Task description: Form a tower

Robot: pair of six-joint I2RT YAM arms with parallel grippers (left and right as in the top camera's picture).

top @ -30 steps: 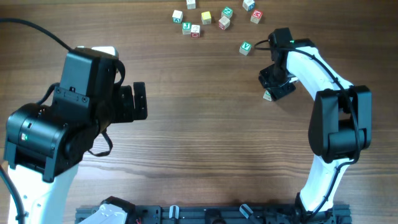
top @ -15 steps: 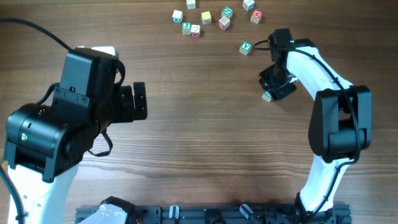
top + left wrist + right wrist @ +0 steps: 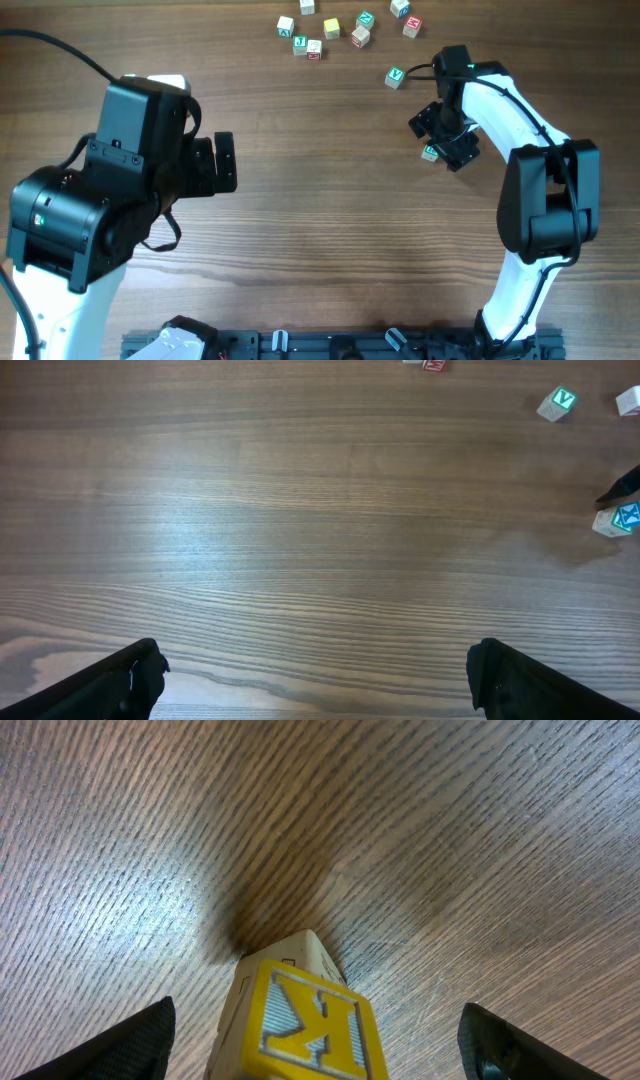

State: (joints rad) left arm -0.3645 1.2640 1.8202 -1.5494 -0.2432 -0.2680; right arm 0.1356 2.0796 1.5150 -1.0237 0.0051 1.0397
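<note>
A small wooden letter cube [image 3: 431,152] stands on the table right of centre, under my right gripper [image 3: 439,139]. In the right wrist view one of its faces is yellow with a K [image 3: 312,1025]. The dark fingertips [image 3: 140,1040] stand well apart on either side and touch nothing, so the gripper is open. I cannot tell whether this cube rests on another, so I cannot make out a tower. The left wrist view shows the same cube [image 3: 614,520] at the far right. My left gripper [image 3: 222,163] hovers over bare wood at the left, open and empty [image 3: 315,680].
A green V cube [image 3: 396,76] lies alone behind the right gripper and also shows in the left wrist view [image 3: 556,402]. Several loose letter cubes [image 3: 331,28] are scattered along the far edge. A black rail [image 3: 330,345] runs along the near edge.
The right gripper's jaws have spread wide and let go of the cube, which stays in the same spot. The left arm has not moved.
</note>
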